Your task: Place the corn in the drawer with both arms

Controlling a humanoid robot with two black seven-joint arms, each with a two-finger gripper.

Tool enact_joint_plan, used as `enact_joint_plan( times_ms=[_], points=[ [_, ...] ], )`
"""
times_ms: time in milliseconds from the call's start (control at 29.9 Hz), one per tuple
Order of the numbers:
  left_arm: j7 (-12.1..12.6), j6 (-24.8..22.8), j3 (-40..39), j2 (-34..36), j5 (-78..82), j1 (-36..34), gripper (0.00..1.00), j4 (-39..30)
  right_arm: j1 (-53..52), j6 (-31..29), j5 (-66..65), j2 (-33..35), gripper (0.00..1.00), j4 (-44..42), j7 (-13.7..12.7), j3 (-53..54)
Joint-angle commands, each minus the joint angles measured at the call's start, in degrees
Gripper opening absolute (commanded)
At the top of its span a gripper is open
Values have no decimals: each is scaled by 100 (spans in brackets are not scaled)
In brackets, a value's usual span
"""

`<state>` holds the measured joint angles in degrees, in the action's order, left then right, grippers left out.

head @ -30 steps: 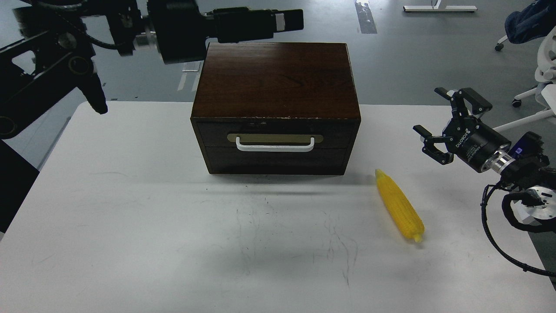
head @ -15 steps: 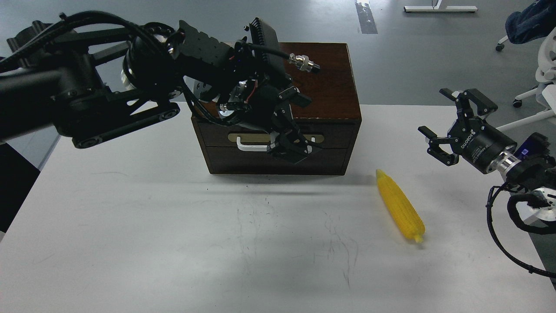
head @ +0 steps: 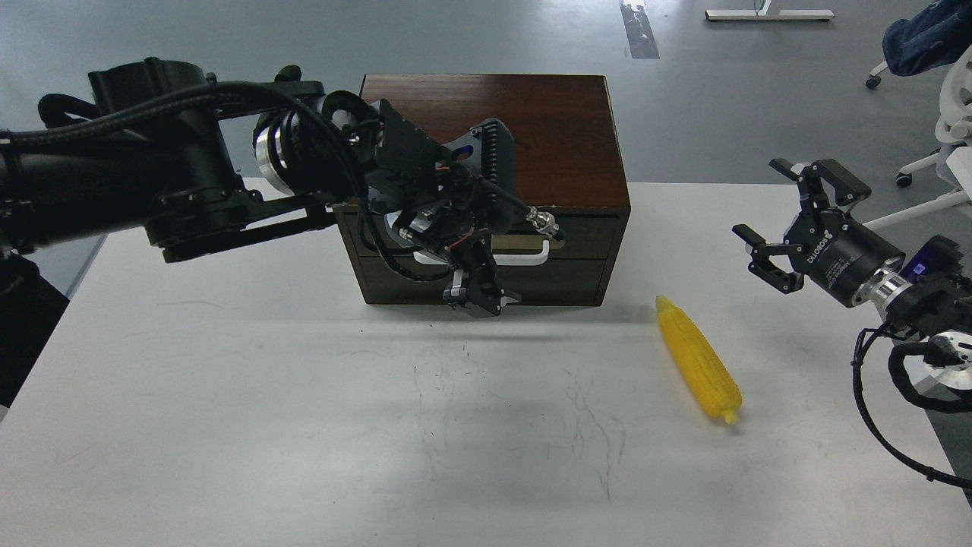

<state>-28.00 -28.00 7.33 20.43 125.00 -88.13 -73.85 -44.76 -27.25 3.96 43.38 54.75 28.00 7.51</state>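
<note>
From the head view, the left gripper (head: 480,292) hangs in front of the dark box (head: 486,129), low against the shut drawer (head: 577,245) just below its white handle (head: 524,260); its dark fingers bunch together, so whether it is clenched I cannot tell. The corn (head: 698,358) lies on the white table (head: 228,395), right of the box. The right gripper (head: 782,224) hovers farther right, fingers spread, holding nothing.

I look down on a white table (head: 228,425), its near surface marked with faint dark scribbles (head: 592,433). Beyond it lies a grey floor (head: 721,99) with a pale tape strip (head: 638,30). At far right stands a white office chair (head: 949,152), with dark blue cloth (head: 923,34) above.
</note>
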Motion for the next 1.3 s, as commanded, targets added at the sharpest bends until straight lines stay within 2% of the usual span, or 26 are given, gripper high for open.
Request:
enact_joint_plan(
  times_ms=[0,401,668,1269],
  points=[
    [0,0,198,13,0,50,98,20,11,0,0,21,100,0,0,-13],
    [0,0,365,-4,0,103,98,81,63,0,0,118,100,0,0,-13],
    [0,0,383,-144,0,182,98,459,99,0,0,118,100,0,0,-22],
    [0,0,427,-197,0,340,98,503,169,0,0,153,100,-9,0,5]
  ],
)
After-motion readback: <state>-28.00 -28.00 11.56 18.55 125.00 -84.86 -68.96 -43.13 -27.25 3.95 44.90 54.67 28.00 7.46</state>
